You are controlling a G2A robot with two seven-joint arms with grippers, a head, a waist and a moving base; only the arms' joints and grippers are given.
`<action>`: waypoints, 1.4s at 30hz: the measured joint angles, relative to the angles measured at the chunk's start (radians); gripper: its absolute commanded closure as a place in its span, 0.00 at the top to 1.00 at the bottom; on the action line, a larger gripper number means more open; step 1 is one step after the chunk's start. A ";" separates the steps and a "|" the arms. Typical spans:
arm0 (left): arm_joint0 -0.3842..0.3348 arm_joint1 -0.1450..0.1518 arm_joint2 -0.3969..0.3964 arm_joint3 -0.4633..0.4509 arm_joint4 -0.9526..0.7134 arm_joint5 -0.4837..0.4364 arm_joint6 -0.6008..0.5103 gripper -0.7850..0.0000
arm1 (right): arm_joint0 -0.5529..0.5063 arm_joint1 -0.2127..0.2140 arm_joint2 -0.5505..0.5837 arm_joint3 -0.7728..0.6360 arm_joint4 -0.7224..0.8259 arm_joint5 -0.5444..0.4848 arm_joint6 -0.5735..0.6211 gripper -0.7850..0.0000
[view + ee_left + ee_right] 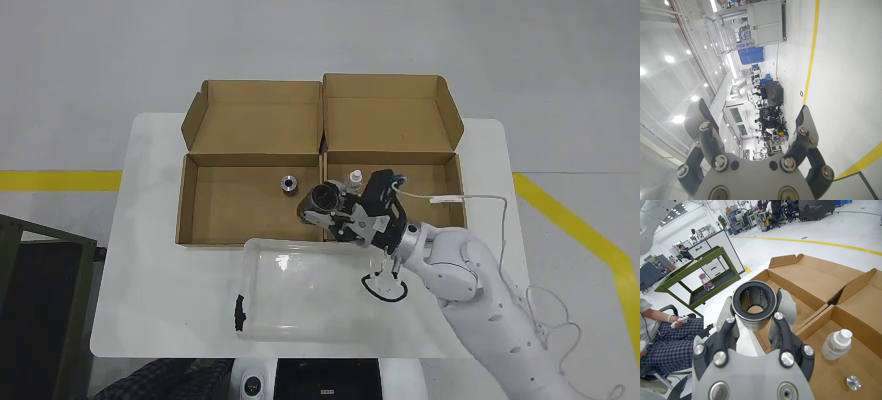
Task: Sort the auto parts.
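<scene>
My right gripper [327,207] is shut on a black and steel cylindrical bearing [322,194], held over the wall between the two open cardboard boxes. In the right wrist view the bearing [754,306] sits upright between the fingers [783,306] of the right gripper [754,303]. A small metal part [287,183] lies in the left box [200,205]. The right box [440,225] holds a small white-capped bottle [836,344] and a metal disc [853,382]. My left gripper [753,106] stands open, holding nothing and facing the room.
A clear plastic bin [300,246] sits in front of the boxes on the white table [150,250]. It holds a black part [239,312]. A white cable [470,197] runs over the right box. Both lids stand open at the back.
</scene>
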 measured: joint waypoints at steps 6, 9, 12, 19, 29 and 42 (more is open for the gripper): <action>0.000 0.000 0.000 0.000 0.000 0.000 0.000 1.00 | 0.079 -0.018 -0.079 0.049 -0.074 0.051 0.026 0.00; 0.000 0.000 0.000 0.000 0.000 0.000 0.000 1.00 | 0.111 -0.028 -0.119 0.074 -0.118 0.078 0.037 0.00; 0.000 0.000 0.000 0.000 0.000 0.000 0.000 1.00 | 0.142 -0.038 -0.156 0.104 -0.164 0.110 0.047 0.00; 0.000 0.000 0.000 0.000 0.000 0.000 0.000 1.00 | 0.204 -0.061 -0.230 0.165 -0.271 0.180 0.080 0.00; 0.000 0.000 0.000 0.000 0.000 0.000 0.000 1.00 | 0.264 -0.096 -0.311 0.247 -0.336 0.228 0.123 0.00; 0.000 0.000 0.000 0.000 0.000 0.000 0.000 1.00 | 0.327 -0.135 -0.361 0.346 -0.364 0.250 0.167 0.19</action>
